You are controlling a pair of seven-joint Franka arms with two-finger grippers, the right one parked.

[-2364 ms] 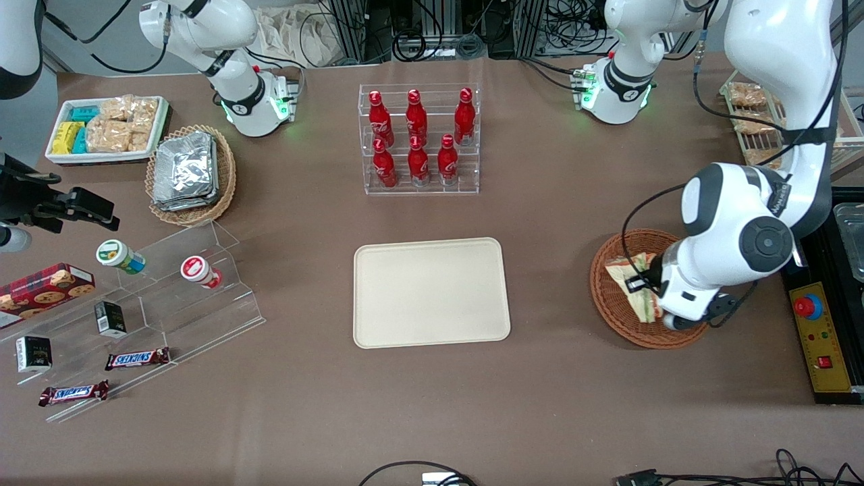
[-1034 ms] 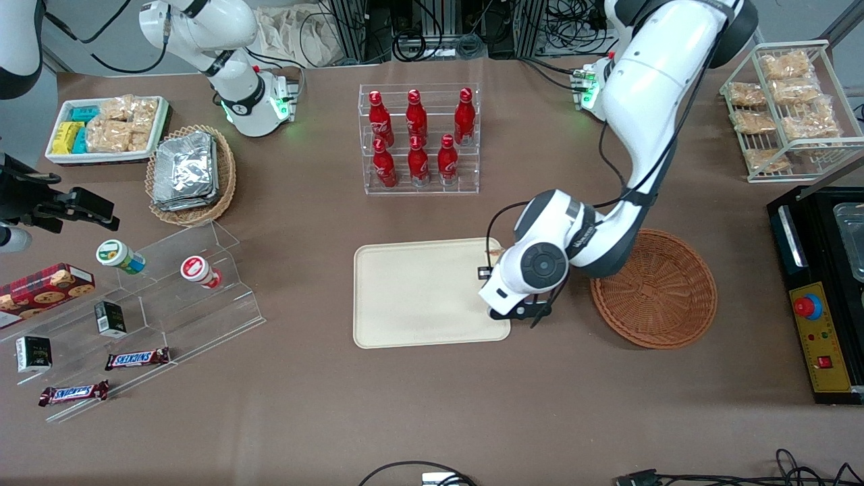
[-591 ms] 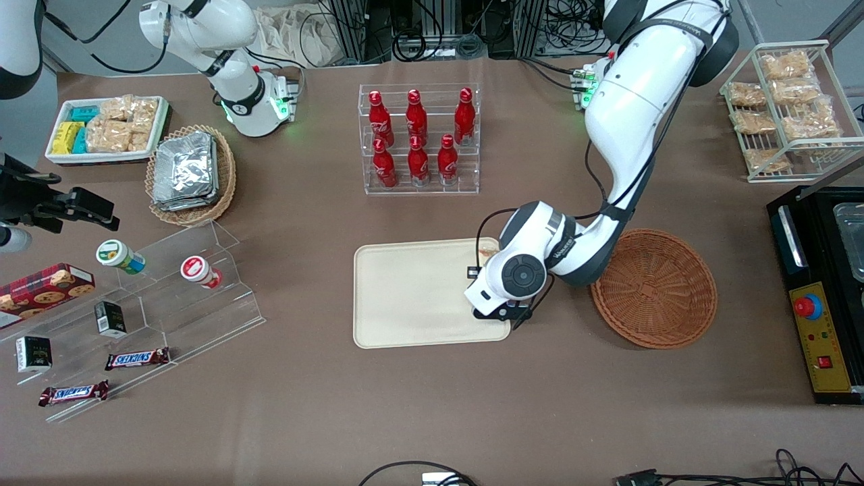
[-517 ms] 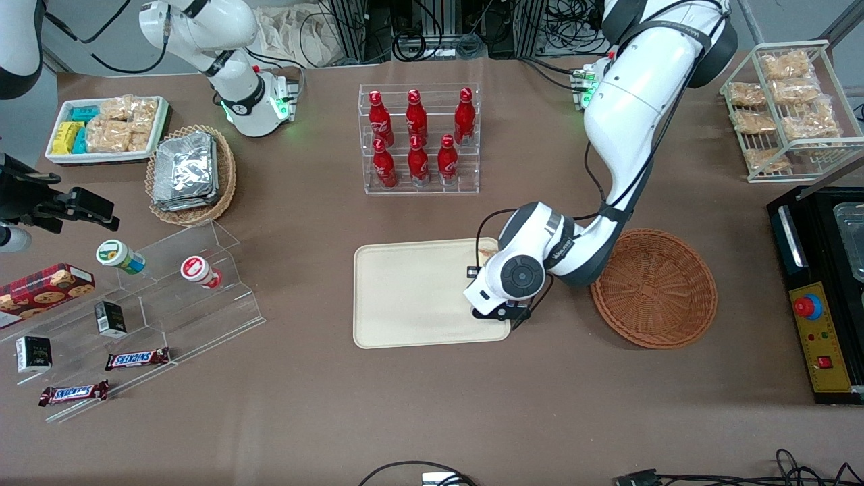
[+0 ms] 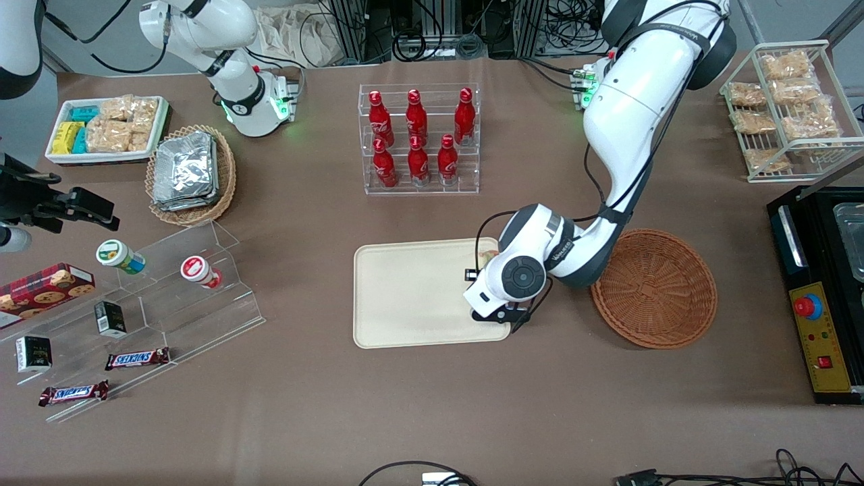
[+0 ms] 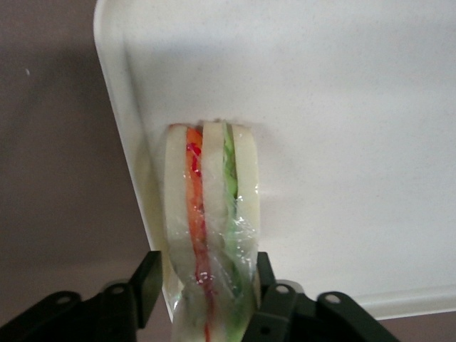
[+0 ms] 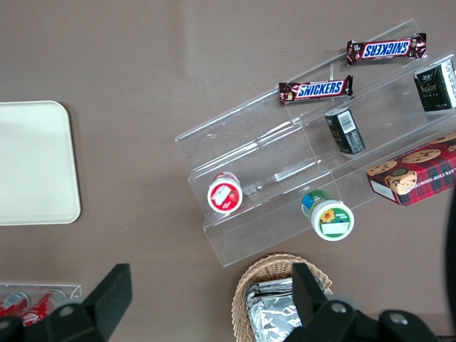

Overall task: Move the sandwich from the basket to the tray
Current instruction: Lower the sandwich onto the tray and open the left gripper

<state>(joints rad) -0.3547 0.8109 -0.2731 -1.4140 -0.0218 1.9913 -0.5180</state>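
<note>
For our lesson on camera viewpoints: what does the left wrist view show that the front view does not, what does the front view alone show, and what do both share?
Only the left wrist view shows the sandwich's orange-red and green filling layers, with the end effector opening around the sandwich, its tip near the tray's rim. Only the front view shows the emptied basket beside the tray, toward the working arm's end of the table. Both share the tray.

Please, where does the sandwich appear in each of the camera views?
Front view: sandwich mostly hidden under the wrist, over the tray edge nearest the basket.
Left wrist view: sandwich between the gripper fingers, on the tray.
Right wrist view: not in it.
Shared landmark: the tray.
</note>
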